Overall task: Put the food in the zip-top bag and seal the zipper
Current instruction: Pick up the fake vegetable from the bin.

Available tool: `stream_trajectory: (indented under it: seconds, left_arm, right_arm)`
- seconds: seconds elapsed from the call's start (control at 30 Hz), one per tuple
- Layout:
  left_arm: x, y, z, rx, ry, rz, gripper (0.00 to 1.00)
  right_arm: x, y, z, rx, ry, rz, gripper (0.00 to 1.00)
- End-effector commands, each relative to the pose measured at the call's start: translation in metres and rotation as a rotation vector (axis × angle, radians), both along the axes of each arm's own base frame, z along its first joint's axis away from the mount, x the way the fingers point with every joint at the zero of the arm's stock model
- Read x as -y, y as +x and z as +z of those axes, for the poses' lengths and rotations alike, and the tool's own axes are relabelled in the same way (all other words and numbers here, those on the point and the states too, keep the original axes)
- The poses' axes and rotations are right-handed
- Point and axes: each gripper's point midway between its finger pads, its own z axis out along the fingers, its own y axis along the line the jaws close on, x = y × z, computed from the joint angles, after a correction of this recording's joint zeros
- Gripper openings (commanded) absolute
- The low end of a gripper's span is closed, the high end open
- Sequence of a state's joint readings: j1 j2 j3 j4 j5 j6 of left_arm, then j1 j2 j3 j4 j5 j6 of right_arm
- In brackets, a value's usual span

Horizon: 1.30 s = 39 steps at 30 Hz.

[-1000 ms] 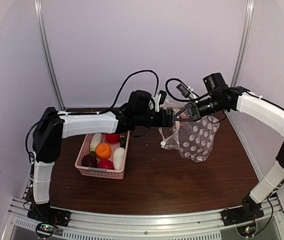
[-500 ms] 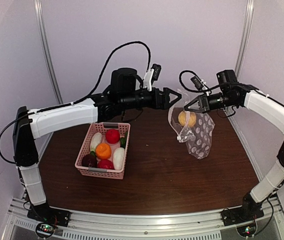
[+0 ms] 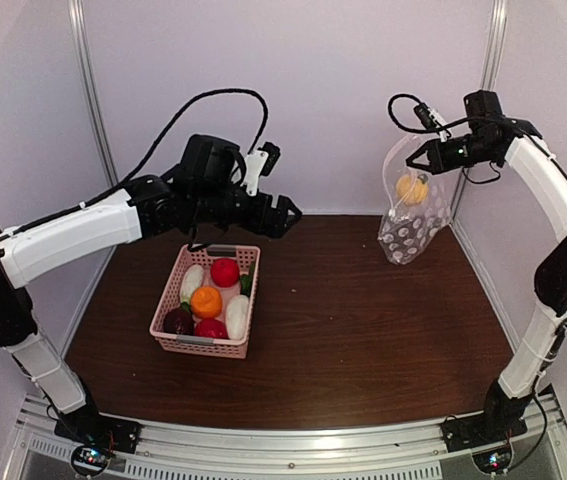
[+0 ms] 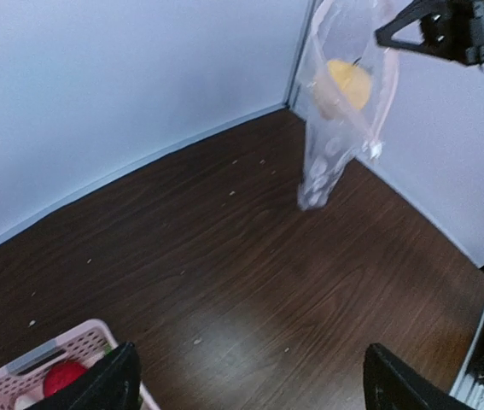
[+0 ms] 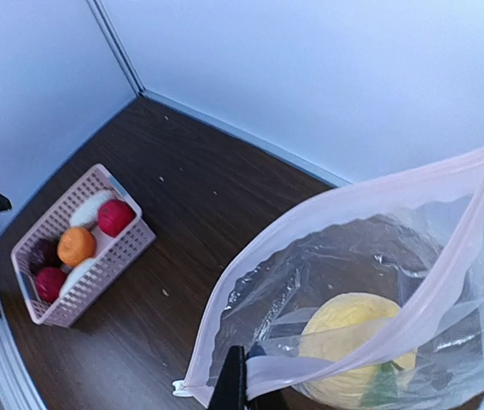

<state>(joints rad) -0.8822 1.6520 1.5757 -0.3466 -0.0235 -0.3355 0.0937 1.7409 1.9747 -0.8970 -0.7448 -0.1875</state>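
The bag (image 3: 408, 225) is thin, crinkly film: light, floppy and slick. It keeps no shape of its own, and its mouth will likely sag shut unless you hold it by the stiffer zipper (image 5: 335, 201) strip, which is the place to grip. It hangs at the far right over the bench (image 3: 363, 330), with the right gripper (image 3: 412, 162) pressed together on its upper rim and one yellow piece (image 3: 411, 187) weighing it down inside. The rest of the food (image 3: 206, 300) lies in the basket (image 3: 203, 346) on the left. Those pieces look hard, smooth and apt to roll, so take each across its middle. Your left arm reaches out above the basket's far end, the left gripper (image 3: 293, 214) spread wide and empty. Your right arm is raised high, wrist pointing left.
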Motion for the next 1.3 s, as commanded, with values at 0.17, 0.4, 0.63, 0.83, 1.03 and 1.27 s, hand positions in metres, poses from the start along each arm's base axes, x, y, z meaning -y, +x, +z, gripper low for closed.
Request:
stream_trajectory:
  seconds: [0.17,0.4,0.63,0.83,1.03,1.27]
  left_arm:
    - [-0.102,0.007,-0.085,-0.141,0.360,0.202,0.91]
    - [-0.116,0.003,-0.103,-0.188,0.434,0.200,0.91]
    - [-0.130,0.001,-0.132,-0.216,0.524,0.236,0.88]
    - [-0.142,0.004,-0.163,-0.312,0.568,0.282,0.91]
    - [-0.170,0.031,-0.194,-0.402,0.554,0.378,0.91]
    - [-0.164,0.065,-0.198,-0.431,0.459,0.337,0.91]
  right_arm:
    - [-0.014,-0.034,-0.140,-0.220,-0.687,0.203,0.00]
    - [-0.032,-0.036,-0.100,-0.020,-0.793,0.114,0.00]
    - [-0.019,-0.034,-0.121,-0.033,-0.865,0.037,0.00]
    - [-0.015,-0.028,-0.100,0.114,-0.880,-0.112,0.00]
    - [-0.034,-0.043,-0.111,0.126,-0.823,-0.075,0.00]
    - [-0.041,-0.052,-0.114,0.106,-0.774,-0.031,0.00]
